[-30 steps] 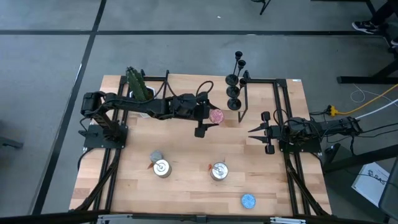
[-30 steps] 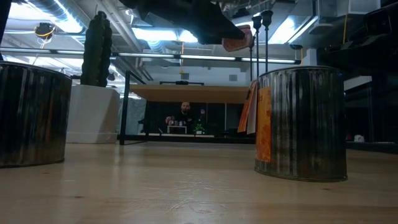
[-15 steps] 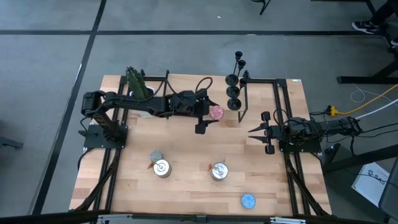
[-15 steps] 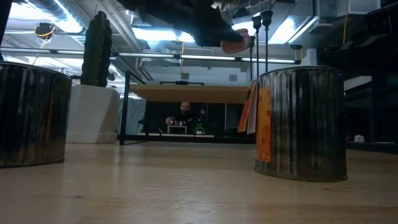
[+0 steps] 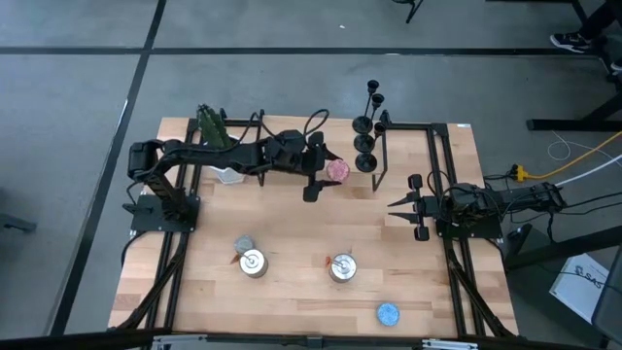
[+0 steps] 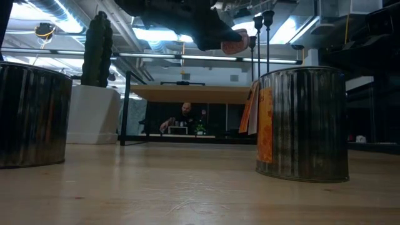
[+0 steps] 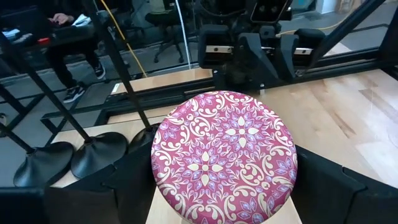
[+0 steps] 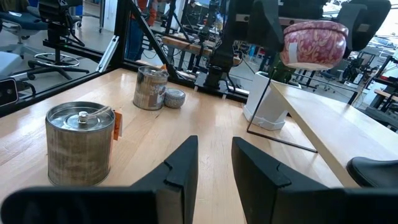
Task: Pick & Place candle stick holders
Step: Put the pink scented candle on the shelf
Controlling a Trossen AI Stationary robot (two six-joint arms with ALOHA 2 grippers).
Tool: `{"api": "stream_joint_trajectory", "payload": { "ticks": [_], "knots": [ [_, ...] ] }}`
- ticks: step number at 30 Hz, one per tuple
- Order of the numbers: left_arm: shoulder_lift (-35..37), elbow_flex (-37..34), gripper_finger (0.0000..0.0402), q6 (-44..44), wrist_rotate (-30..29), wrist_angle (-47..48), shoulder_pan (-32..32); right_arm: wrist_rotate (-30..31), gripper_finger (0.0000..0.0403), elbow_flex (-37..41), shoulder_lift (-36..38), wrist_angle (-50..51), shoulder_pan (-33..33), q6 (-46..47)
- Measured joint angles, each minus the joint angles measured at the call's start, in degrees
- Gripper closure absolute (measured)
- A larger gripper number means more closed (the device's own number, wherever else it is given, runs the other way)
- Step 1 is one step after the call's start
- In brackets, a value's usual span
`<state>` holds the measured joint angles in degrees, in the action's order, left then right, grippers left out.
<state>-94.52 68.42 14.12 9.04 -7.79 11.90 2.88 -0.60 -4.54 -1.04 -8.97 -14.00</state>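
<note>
Three candle stick holders (image 5: 366,136) wait untouched while the left claw (image 5: 321,173), gripping a pink patterned tin (image 5: 337,168), has edged toward them.

left claw (image 5: 313,174) with its pink patterned tin (image 5: 337,168) shifted slightly toward the table's back, perhaps higher

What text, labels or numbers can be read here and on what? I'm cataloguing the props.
None can be read.
Orange tag on the right tin: any print is too blurred.
Red tin held in the left pincer: floral pattern only, no words.
Candle stick holders: plain black.
</note>
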Motion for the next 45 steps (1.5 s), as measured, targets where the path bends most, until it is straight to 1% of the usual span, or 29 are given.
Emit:
{"api": "stream_joint_trajectory", "payload": {
  "ticks": [27,32,37,39,45],
  "knots": [
    [0.01,0.08,0.0106,2.52,-0.61,-0.06,-0.72,0.01,0.0302,0.00,0.00,0.00,0.00,0.00],
    [0.08,3.37,0.0106,1.18,-2.28,2.97,-0.86,0.00,0.0302,0.00,0.00,0.00,0.00,-0.01],
    [0.09,5.65,0.0106,1.20,-2.39,4.47,-0.96,0.00,0.0302,0.00,0.00,0.00,0.00,0.00],
    [0.09,6.59,0.0106,1.33,-2.39,6.56,-0.98,0.00,0.0302,0.00,0.00,0.00,0.00,0.00],
    [0.09,7.39,0.0106,2.56,-2.41,11.00,-0.46,0.00,0.0302,0.00,0.00,0.00,0.00,0.00]
  ]
}}
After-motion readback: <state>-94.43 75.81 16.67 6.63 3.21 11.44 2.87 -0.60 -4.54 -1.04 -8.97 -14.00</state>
